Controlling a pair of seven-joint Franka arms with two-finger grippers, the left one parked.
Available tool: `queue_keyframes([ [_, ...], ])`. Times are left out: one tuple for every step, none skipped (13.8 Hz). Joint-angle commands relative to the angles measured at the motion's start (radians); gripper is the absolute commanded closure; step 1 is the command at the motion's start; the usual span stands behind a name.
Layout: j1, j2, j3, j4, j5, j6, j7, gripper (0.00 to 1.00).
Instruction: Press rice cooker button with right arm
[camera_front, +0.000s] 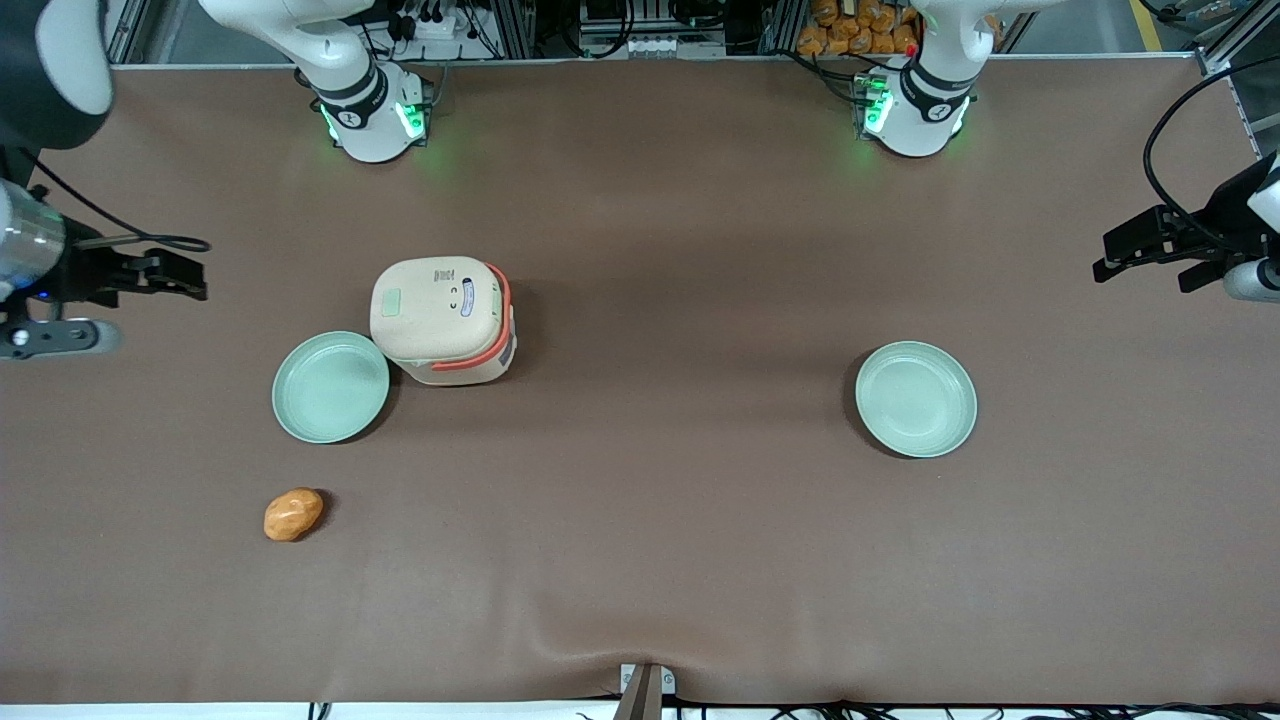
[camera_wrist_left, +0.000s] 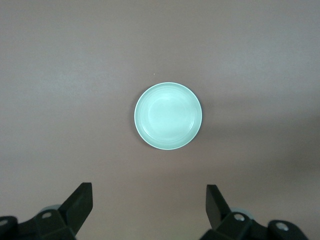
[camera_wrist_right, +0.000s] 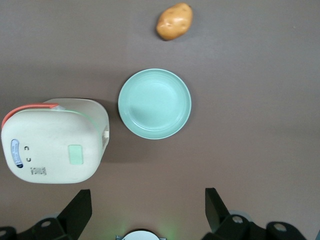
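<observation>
Brown table (camera_front: 700, 520) holds the rice cooker (camera_front: 443, 320), well apart from the gripper (camera_front: 190, 278), fingers (camera_wrist_right: 80, 210) spread.

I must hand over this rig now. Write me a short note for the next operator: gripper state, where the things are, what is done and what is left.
Gripper: open, holding nothing, up at the working arm's end of the table, clear of the rice cooker.
Rice cooker: upright, lid shut, beside a pale green plate. The button sits on the lid, untouched.
Potato: nearer the front camera than that plate.
Done: nothing yet.
Left: bring the gripper over the lid and press the button.
</observation>
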Motion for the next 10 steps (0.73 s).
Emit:
queue_keyframes([
  [0.063, -0.003, 0.004, -0.019, -0.024, -0.006, 0.003, 0.00],
  [0.092, 0.000, 0.004, -0.030, -0.019, -0.003, 0.008, 0.00],
  [0.122, 0.007, 0.004, -0.031, -0.019, -0.002, 0.014, 0.00],
  [0.146, 0.010, 0.006, -0.041, -0.019, -0.003, 0.034, 0.00],
  [0.169, 0.013, 0.006, -0.054, -0.014, -0.002, 0.066, 0.18],
  [0.185, 0.016, 0.006, -0.076, -0.007, 0.001, 0.095, 0.34],
  [0.198, 0.022, 0.006, -0.096, 0.009, 0.004, 0.117, 0.49],
  [0.203, 0.028, 0.009, -0.111, 0.024, 0.006, 0.127, 0.64],
  [0.203, 0.036, 0.012, -0.125, 0.039, 0.007, 0.129, 0.73],
  [0.203, 0.040, 0.012, -0.140, 0.050, 0.007, 0.129, 0.78],
])
